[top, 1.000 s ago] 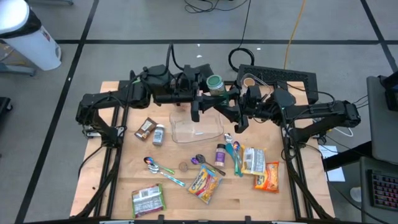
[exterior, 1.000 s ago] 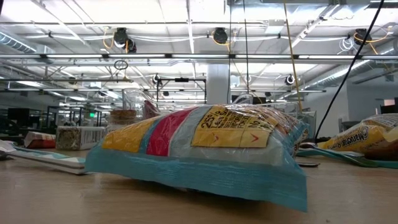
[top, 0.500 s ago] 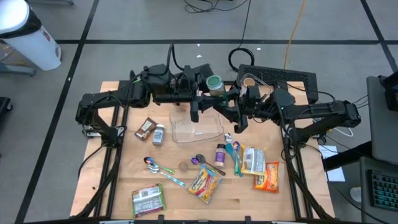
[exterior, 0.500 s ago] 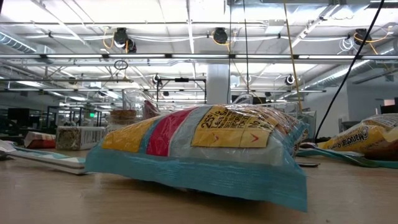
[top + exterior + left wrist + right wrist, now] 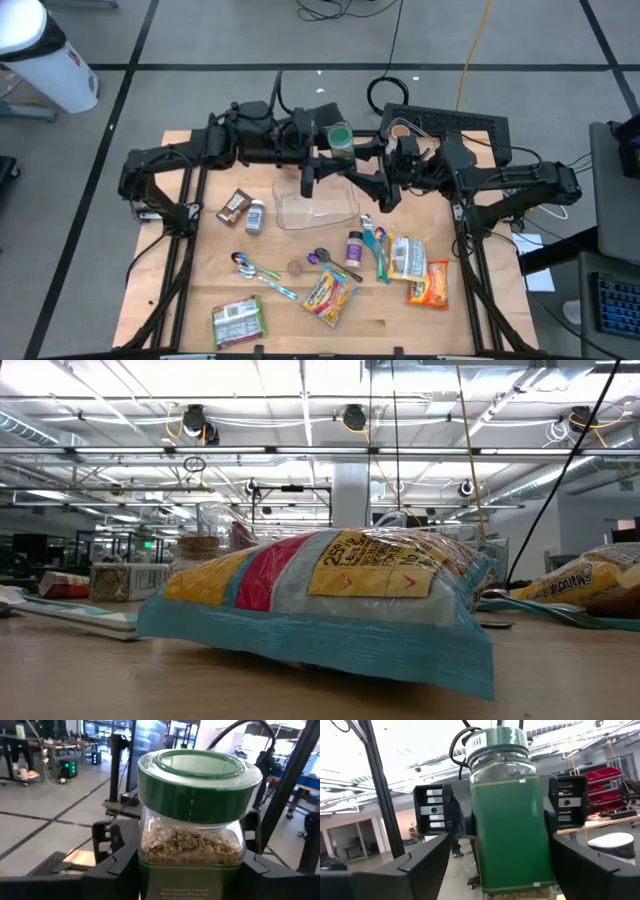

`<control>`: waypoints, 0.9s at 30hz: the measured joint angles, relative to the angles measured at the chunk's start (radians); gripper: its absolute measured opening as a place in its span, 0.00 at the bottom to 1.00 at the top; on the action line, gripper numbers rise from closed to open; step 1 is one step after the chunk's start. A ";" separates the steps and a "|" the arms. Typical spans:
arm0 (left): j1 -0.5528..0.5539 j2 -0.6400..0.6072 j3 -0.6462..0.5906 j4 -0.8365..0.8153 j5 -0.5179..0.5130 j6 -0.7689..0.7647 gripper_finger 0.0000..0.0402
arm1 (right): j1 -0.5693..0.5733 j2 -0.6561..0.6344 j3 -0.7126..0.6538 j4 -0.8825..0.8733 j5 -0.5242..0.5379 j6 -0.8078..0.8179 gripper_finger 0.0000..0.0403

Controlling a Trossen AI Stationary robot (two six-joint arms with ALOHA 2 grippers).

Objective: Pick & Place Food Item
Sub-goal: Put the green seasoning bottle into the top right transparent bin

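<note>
Looking down, high view: a light wooden table (image 5: 200,300) stands on a grey floor marked with dark lines; a white bin (image 5: 45,55) is at far left and a black keyboard (image 5: 450,122) lies beyond the far edge.
Jar, high view: the oregano jar (image 5: 341,139) hangs above the far middle of the table, green lid uppermost, between the two arms and above the far edge of a clear plastic tray (image 5: 315,203).
Left gripper, high view: the left gripper (image 5: 322,152) reaches in from the left and meets the jar.
Right gripper, high view: the right gripper (image 5: 362,152) reaches in from the right, close beside the jar.
Table clutter, high view: a snack bag (image 5: 330,290), spoons (image 5: 262,272), a green packet (image 5: 238,322), a small purple-labelled bottle (image 5: 354,244) and an orange packet (image 5: 428,284) lie on the near half.
Low view: the snack bag (image 5: 330,600) fills the middle on the tabletop; behind it a hall with ceiling pipes and lamps. Neither gripper shows here.
Left wrist view: the jar (image 5: 197,825) stands upright, long axis vertical, clamped between the dark fingers (image 5: 117,862); green lid, clear glass, dried flakes inside, green label with white print.
Right wrist view: the jar (image 5: 509,810) shows upright with its green label side; the right arm's own fingers (image 5: 422,865) stand spread wide on either side, clear of the glass.
</note>
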 joint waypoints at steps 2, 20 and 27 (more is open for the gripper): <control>0.006 -0.006 0.000 -0.032 0.004 0.001 0.51 | 0.000 -0.008 0.000 -0.018 0.000 -0.001 0.78; 0.021 -0.011 0.001 -0.412 0.105 -0.023 0.51 | -0.074 -0.044 0.164 -0.586 -0.133 0.014 0.75; 0.015 0.016 0.002 -0.464 0.122 -0.031 0.51 | -0.093 0.046 0.223 -0.600 -0.179 -0.008 0.75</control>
